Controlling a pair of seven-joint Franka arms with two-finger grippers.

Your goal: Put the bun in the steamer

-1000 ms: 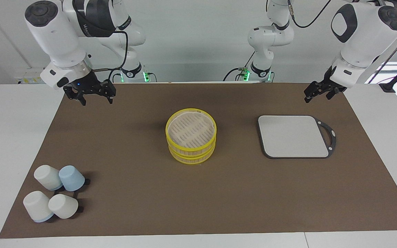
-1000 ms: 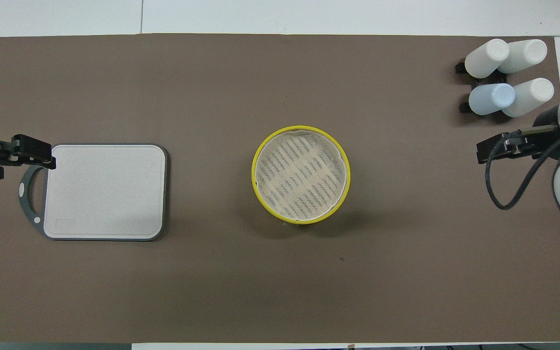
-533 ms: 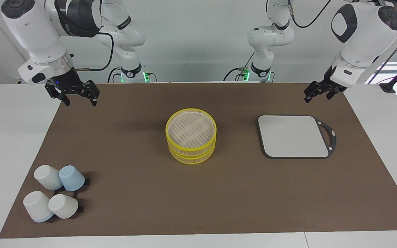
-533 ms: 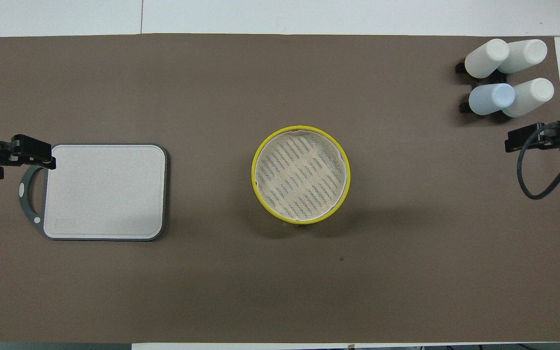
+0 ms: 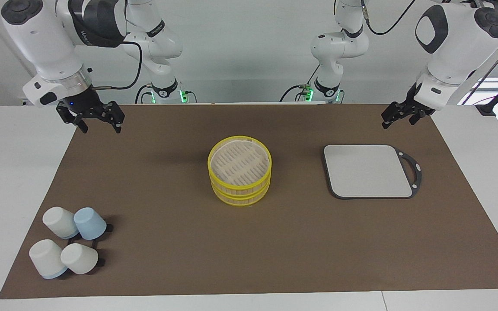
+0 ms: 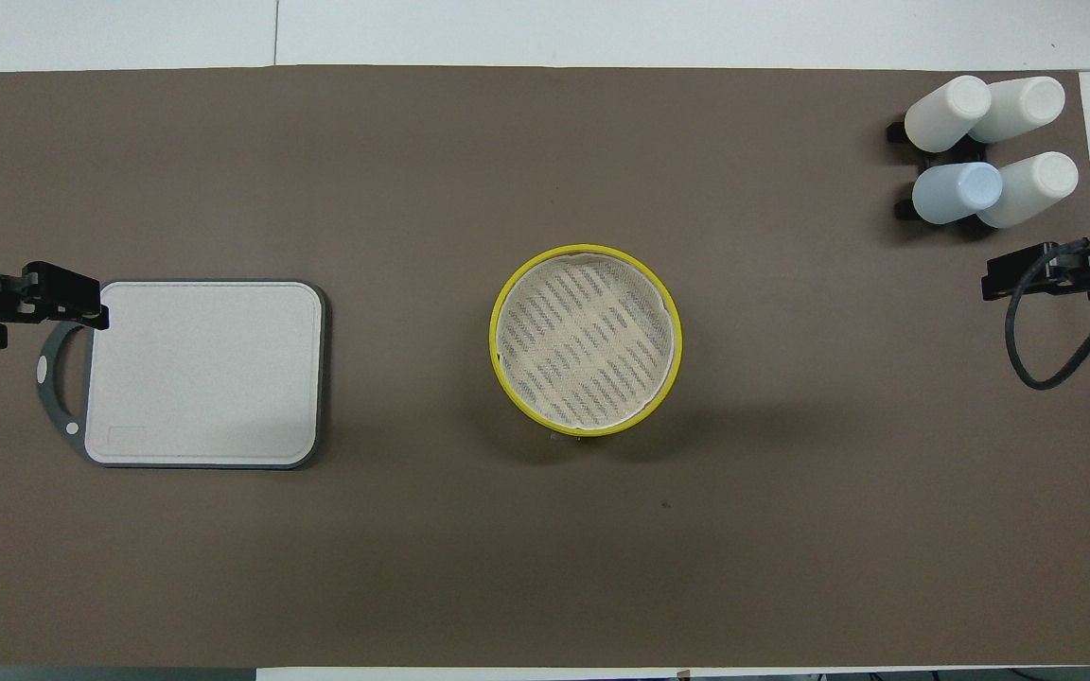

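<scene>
The steamer (image 5: pixel 239 176) (image 6: pixel 586 339) stands at the middle of the brown mat, its two yellow-rimmed tiers stacked. Its top tier shows only a beige slatted floor. The bun shows in neither view. My right gripper (image 5: pixel 101 128) (image 6: pixel 1028 274) hangs open and holds nothing, over the mat's edge at the right arm's end of the table. My left gripper (image 5: pixel 398 124) (image 6: pixel 53 307) hangs open and holds nothing, over the mat by the grey board's handle at the left arm's end. Both grippers are well apart from the steamer.
A grey square board (image 5: pixel 368 170) (image 6: pixel 200 374) with a black rim and handle lies beside the steamer toward the left arm's end. Several upturned white and pale blue cups (image 5: pixel 69 242) (image 6: pixel 980 151) sit on a black rack, farther from the robots, at the right arm's end.
The right arm swung outward toward its end of the table, then settled. The left arm, steamer, board and cups have not moved.
</scene>
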